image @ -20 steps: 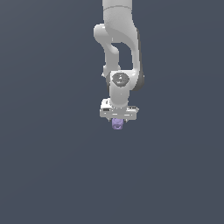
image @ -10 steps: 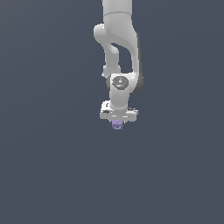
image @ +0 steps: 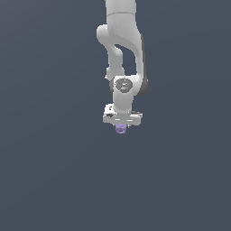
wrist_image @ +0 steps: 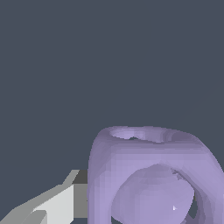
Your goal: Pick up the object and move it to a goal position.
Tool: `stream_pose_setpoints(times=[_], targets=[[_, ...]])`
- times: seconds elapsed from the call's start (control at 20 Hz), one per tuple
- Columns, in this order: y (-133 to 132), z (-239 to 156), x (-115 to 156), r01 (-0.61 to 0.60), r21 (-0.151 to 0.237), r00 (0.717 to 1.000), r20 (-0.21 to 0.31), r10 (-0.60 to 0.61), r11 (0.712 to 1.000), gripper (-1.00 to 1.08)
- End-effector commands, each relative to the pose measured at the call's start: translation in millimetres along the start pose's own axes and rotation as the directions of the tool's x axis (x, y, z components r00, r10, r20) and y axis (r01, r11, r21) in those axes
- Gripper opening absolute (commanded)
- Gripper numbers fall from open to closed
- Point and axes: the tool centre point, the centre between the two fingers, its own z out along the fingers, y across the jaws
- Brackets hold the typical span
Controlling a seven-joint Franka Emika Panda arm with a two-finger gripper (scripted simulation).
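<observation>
Now hand (image: 120, 127) closed around lavender object (wrist_image: 151, 177), finger (wrist_image: 61, 202) touching.

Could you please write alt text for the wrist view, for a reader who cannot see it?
A lavender-purple lumpy object with loop-like holes fills the near part of the frame, with one white and grey gripper finger against its side. Behind them is only a plain dark grey-blue background.
</observation>
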Motion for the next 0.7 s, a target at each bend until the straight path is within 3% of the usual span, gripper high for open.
stream_pose_setpoints(times=[0.0,0.3,0.65], targets=[[2,-3,3,0.002,0.002,1.000,-0.008,-0.002,1.000,-1.00],[12,-21,18,0.023,0.017,0.998,-0.060,-0.022,1.000,-1.00],[32,-58,46,0.065,0.042,0.985,-0.162,-0.057,0.997,-1.00]])
